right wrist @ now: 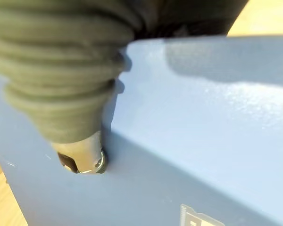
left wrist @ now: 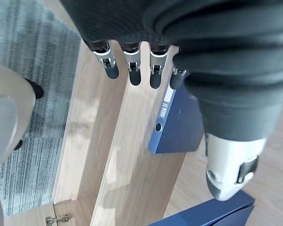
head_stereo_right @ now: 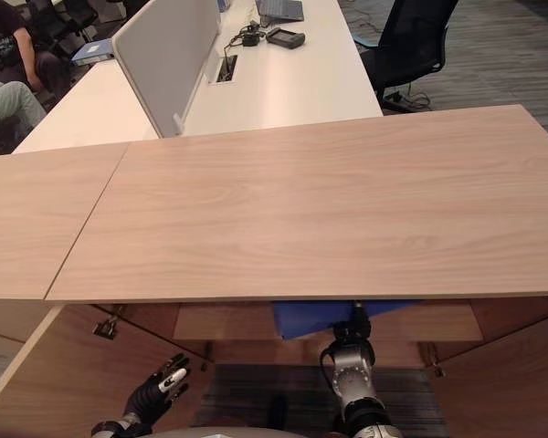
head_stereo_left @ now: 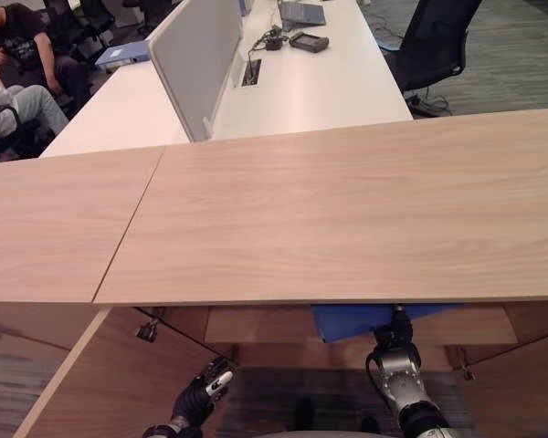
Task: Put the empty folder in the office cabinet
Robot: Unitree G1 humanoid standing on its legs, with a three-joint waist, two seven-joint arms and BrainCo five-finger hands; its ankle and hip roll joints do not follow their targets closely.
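Overhead, a broad light-wood cabinet top (head_stereo_left: 347,210) fills the middle of the head views, with a second wooden top (head_stereo_left: 55,219) butted against it on the left along a thin seam. Behind them runs a long white desk (head_stereo_left: 320,87) split by a pale grey divider screen (head_stereo_left: 194,55), carrying a laptop (head_stereo_left: 301,13) and a small dark device (head_stereo_left: 309,42); a black office chair (head_stereo_left: 434,41) stands on grey striped carpet (head_stereo_left: 521,55) at the right, and a seated person (head_stereo_left: 18,55) shows at the far left. Under the front edge of the cabinet top, the blue folder (head_stereo_left: 365,319) is held in the right hand at the open cabinet, mostly hidden beneath the top, tilted a little with its near edge facing the robot. Its long axis cannot be told from here. The right hand (head_stereo_left: 395,336) reaches in at the folder; the right wrist view shows a thumb pressed on the blue cover, and the hand is closed, gripping the folder. The left hand (head_stereo_left: 204,391) hangs low beside the open cabinet door (head_stereo_left: 100,383), fingers straight and holding nothing. In the left wrist view the same blue folder shows, spine outward.
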